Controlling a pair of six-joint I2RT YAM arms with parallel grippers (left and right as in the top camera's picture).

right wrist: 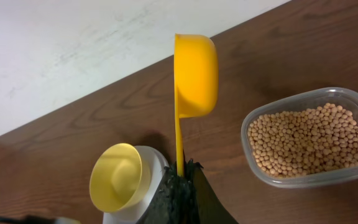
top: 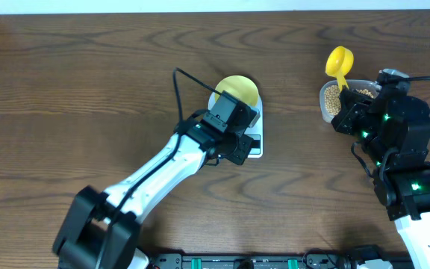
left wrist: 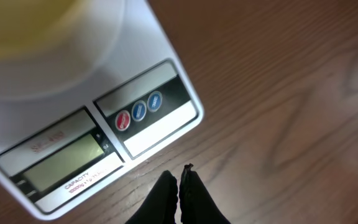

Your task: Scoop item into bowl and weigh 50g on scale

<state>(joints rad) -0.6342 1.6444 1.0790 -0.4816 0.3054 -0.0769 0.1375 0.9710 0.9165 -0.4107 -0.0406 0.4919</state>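
Right gripper [right wrist: 180,169] fills the bottom of its wrist view, clenched on the thin handle of the bright yellow scoop [right wrist: 194,71]. The scoop sticks up from the fingers with its cup at the top, no beans visible in the cup. Beans [right wrist: 312,140] all sit in the clear plastic tub [right wrist: 303,182], just beside the scoop, on the table [right wrist: 73,155]. Pale yellow bowl [right wrist: 120,177] looks empty and rests on the white scale [right wrist: 156,163], well apart from the tub.

Left gripper [left wrist: 180,179] is closed on nothing, fingertips pinched together. It hovers just off the scale's front edge near the display [left wrist: 61,163] and the three round buttons [left wrist: 138,111]; contact not confirmable. Display shows no legible digits.

Step, my read: first scoop not yet taken. Left arm looks placed to press a button (power or tare), can't tell if pressed.

Next move calls for: dip cup into tub, lift level, carry across to bowl, tip slowly. Small loads near the end, since beans roll and overshoot is easy. Scale should read zero with bowl on.
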